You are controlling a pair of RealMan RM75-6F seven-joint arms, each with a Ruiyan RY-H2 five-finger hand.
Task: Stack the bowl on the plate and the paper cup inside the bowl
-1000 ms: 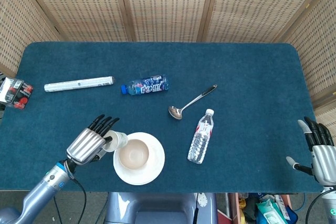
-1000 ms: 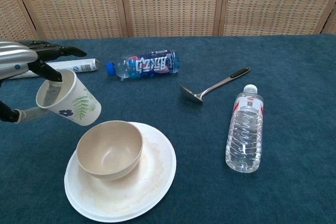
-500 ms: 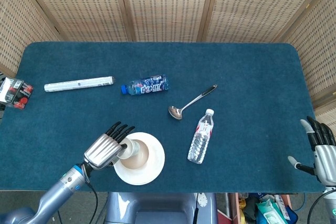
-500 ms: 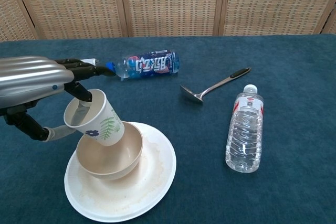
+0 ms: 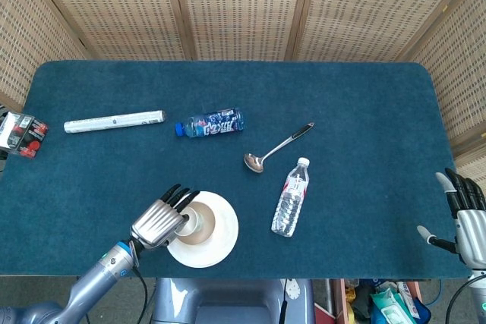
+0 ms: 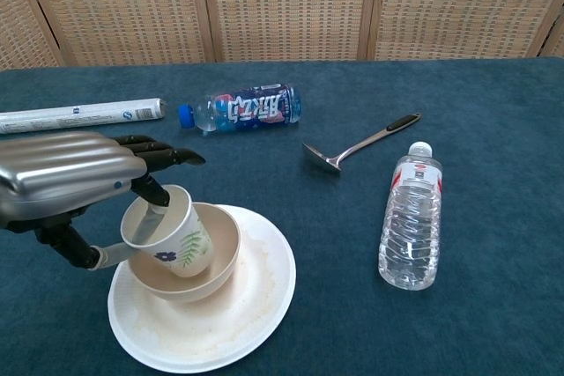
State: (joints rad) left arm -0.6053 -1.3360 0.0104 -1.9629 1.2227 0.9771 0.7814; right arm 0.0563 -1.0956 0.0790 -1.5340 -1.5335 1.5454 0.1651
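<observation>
Cup: the white paper cup with a leaf print [image 6: 167, 237] sits tilted inside the beige bowl [image 6: 214, 257], near the tabletop's front-left edge.
Bowl and plate: the bowl rests on the round white plate [image 6: 256, 305]; that step looks done.
Left hand: the left hand [image 6: 75, 184] pinches the cup's rim, other fingers spread.
Left to do: release the cup and let it settle upright.
Right hand: the right hand [image 5: 463, 214] hangs off the front-right corner, fingers apart, holding nothing.
Around: a clear water bottle [image 6: 409, 217], a metal ladle [image 6: 357, 143], a blue-labelled bottle [image 6: 242, 107] and a white tube [image 6: 79, 115] lie apart; none obstructs.
</observation>
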